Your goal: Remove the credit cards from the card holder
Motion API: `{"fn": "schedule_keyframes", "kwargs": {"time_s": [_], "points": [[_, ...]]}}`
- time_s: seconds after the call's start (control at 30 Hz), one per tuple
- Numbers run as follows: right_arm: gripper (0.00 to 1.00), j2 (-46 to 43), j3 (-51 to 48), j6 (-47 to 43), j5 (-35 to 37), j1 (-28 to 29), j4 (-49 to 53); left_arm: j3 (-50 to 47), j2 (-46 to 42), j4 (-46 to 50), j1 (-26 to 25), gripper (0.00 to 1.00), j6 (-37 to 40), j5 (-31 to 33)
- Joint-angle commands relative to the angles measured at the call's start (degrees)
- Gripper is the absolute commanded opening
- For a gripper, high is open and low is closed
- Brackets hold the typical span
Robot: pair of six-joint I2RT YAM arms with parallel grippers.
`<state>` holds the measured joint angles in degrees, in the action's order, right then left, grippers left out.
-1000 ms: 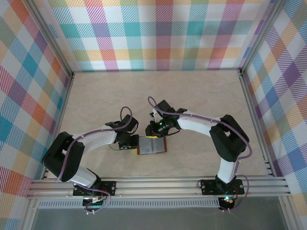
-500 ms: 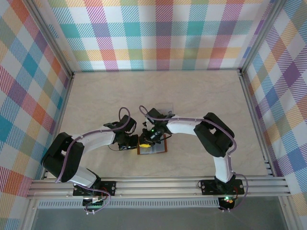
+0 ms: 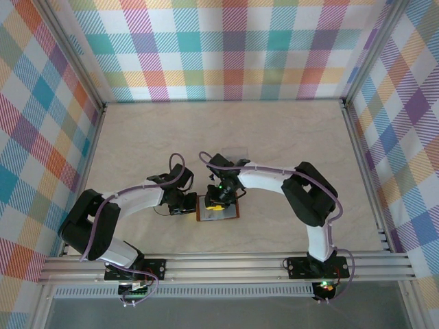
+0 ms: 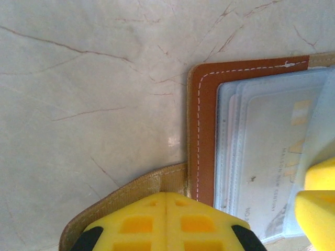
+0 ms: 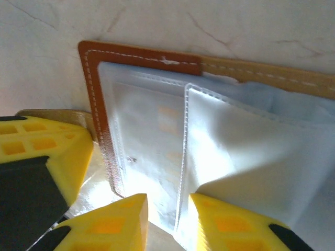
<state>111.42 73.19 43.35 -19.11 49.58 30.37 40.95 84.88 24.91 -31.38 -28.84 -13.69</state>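
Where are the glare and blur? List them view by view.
Right wrist: harsh glare washes out the clear pockets of the card holder, and the right hand is out of focus. Left wrist: one small highlight on the table, the left hand blurred, the credit card fairly sharp. Top external: even light, no glare, everything in focus.

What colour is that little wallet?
The wallet is reddish-brown with white stitching; the left wrist view shows it best.
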Motion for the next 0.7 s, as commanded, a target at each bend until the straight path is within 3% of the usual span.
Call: {"fn": "schedule_keyframes", "kwargs": {"time_s": [0.0,0.4,0.67], "points": [[0.31,-1.4,0.9,-2.2,4.4,0.2,6.1,-1.0,-0.2,1.2,0.6,0.03,0.7,-0.5],[0.50,-1.7,4.6,-5.7,13.1,0.3,15.5,1.4,-3.8,3.9,0.6,0.04,-0.2,-0.1],[0.55,-3.0,4.9,-6.3,17.1,0.3,17.7,2.1,-4.9,4.4,0.6,0.05,-0.5,-0.1]]}}
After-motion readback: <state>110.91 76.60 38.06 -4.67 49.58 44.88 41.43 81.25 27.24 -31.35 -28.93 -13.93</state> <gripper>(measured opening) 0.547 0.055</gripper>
